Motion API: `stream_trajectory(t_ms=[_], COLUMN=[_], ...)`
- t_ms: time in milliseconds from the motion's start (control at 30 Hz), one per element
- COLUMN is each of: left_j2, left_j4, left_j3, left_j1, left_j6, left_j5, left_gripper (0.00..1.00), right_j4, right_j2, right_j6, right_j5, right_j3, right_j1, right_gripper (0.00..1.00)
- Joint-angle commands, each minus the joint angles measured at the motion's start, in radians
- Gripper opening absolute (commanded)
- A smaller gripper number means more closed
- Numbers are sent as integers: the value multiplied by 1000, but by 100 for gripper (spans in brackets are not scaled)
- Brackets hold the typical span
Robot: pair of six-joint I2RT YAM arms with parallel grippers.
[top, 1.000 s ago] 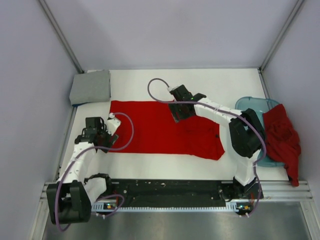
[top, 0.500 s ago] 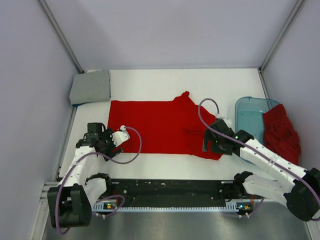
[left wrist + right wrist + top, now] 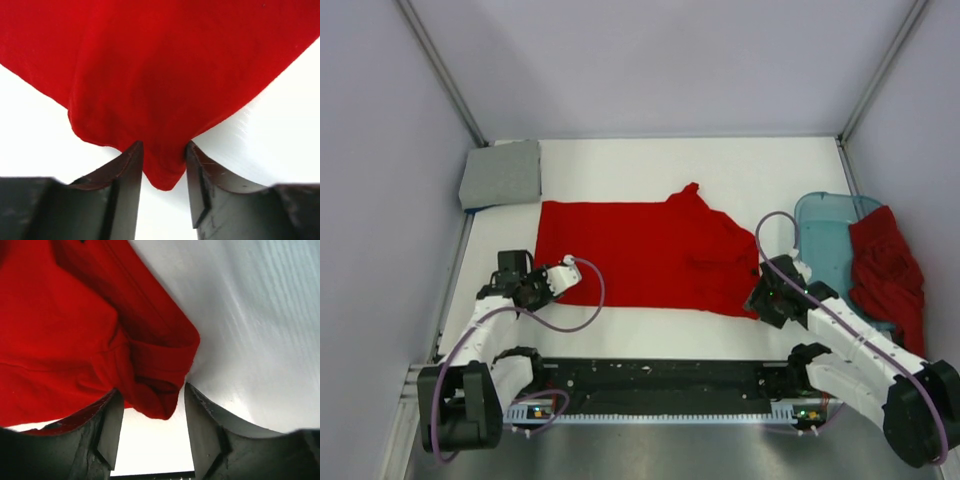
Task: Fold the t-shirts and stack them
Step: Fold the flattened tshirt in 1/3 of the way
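- Across the white table [image 3: 650, 170] seen from above, the bright red t-shirt [image 3: 640, 255] lies spread flat in the middle; the light grey t-shirt [image 3: 501, 173] sits folded at the far left corner; the darker red t-shirt [image 3: 885, 280] hangs over the blue tub [image 3: 817, 230] at the right; the left gripper [image 3: 557, 277] is at the bright shirt's near left corner, the right gripper [image 3: 760, 298] at its near right corner.
- Left wrist view: the left gripper [image 3: 161, 150] is closing on a corner of the bright red t-shirt [image 3: 160, 65]; cloth fills the narrow gap and touches both fingers; its tip pokes out past them.
- Right wrist view: the right gripper [image 3: 150, 392] is partly parted, straddling a bunched hem of the bright red t-shirt [image 3: 60, 330]; white table [image 3: 250, 315] shows between cloth and one finger, so no firm hold.
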Motion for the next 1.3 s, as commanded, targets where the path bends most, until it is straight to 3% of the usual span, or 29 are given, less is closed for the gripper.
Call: stream_trajectory(t_ms=[0,100,200,333,467,700,833,1067,1267], left_j2=[1,-1,-14,-28,-65,-120,-148,-168,-142], left_j4=[27,27,49,24,-149,-537,-654,-692,-582], left_j3=[-46,-45,-28,32,183,567,812,1066,1055], left_j1=[-2,-1,-1,-1,1,2,2,2,4], left_j6=[14,6,-28,-96,-136,-202,-232,-227,-235], left_j5=[6,3,-29,-118,-173,-212,-268,-307,-301], left_gripper=[35,4,0,0,0,0,0,0,0], right_j4=[85,88,79,4,-120,-376,-491,-629,-613], right_j2=[-2,-22,-60,-85,-147,-241,-237,-212,-126], right_j6=[0,-7,-24,-53,-105,-187,-234,-276,-351], right_j5=[-85,-88,-86,-74,-71,-51,-48,-54,4], right_j3=[-43,-34,-2,83,224,586,793,1098,1204], right_j1=[-20,-20,-18,-20,-20,-21,-21,-20,-20], right_gripper=[44,22,0,0,0,0,0,0,0])
